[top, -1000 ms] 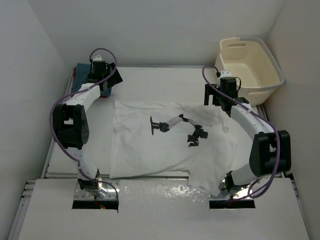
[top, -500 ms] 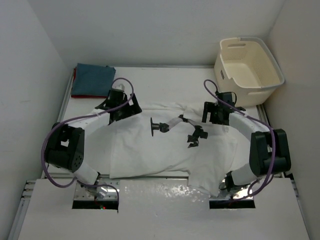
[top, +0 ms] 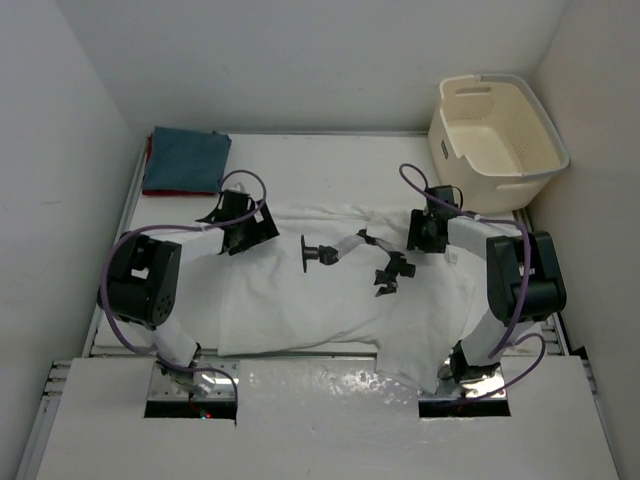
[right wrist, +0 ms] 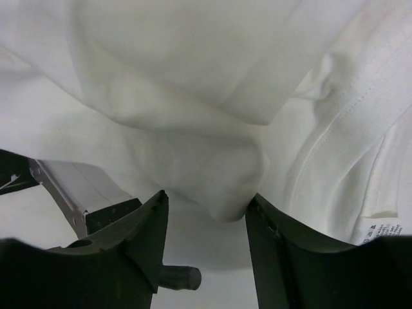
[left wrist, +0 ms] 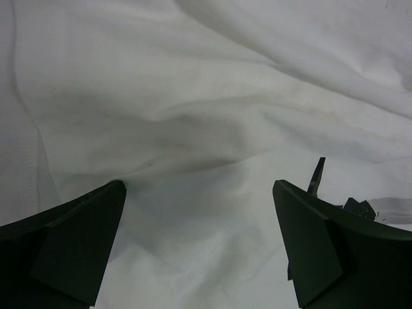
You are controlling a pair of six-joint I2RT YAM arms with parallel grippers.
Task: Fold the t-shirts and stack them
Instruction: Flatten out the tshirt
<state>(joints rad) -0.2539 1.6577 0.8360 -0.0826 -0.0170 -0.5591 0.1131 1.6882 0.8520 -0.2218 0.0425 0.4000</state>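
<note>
The white t-shirt (top: 300, 300) lies spread across the table, a black print (top: 350, 252) on its chest. My left gripper (top: 243, 226) (left wrist: 199, 193) hovers open over its upper left part, with only flat cloth (left wrist: 193, 96) between the fingers. My right gripper (top: 425, 235) (right wrist: 206, 203) is down at the right shoulder, jaws half closed around a raised fold of white cloth (right wrist: 225, 180), with a gap still showing. At the back left, the blue-grey t-shirt (top: 186, 158) lies folded on the red t-shirt (top: 172, 192), of which only an edge shows.
A cream laundry basket (top: 552, 165) stands at the back right corner, just behind the right arm. White walls close in the table on the left, back and right. The shirt's sewn-in label (right wrist: 380, 232) shows by the right finger.
The left arm has swung from the back-left stack down onto the white shirt's upper left. My right gripper has dropped onto the right shoulder and its jaws have narrowed round a fold.
</note>
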